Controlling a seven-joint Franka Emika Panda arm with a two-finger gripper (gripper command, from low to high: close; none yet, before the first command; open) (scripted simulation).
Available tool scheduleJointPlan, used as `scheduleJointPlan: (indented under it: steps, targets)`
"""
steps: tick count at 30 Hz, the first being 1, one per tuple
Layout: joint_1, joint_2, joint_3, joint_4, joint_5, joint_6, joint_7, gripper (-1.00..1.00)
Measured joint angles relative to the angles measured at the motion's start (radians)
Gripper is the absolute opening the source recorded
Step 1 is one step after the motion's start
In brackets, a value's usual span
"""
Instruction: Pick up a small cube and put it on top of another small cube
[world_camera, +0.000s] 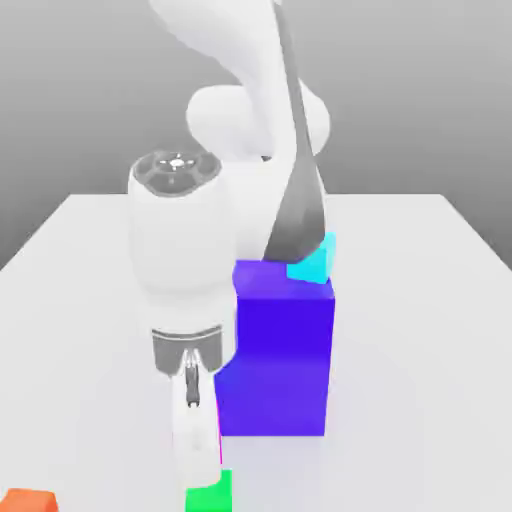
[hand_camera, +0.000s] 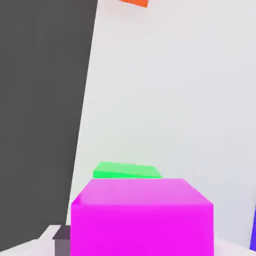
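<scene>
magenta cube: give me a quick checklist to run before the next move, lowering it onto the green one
1. bright magenta cube held between the fingers: ok
2. bright green cube apart from the big blue-purple block: ok
3. small orange-red cube off to the side, away from the green cube: ok
4. magenta cube squarely over the green one: cannot tell, it hides part of the green cube in the hand view
5. gap between the magenta cube's underside and the green top: cannot tell, that underside is hidden
</scene>
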Motion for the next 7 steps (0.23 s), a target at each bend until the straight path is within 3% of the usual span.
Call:
scheduleJointPlan:
  steps: [1, 7]
  targets:
    - [0.012, 0.024, -0.013, 0.002, -0.015, 0.021, 0.011, 1.0]
    - [0.017, 0.036, -0.019, 0.003, -0.023, 0.03, 0.017, 1.0]
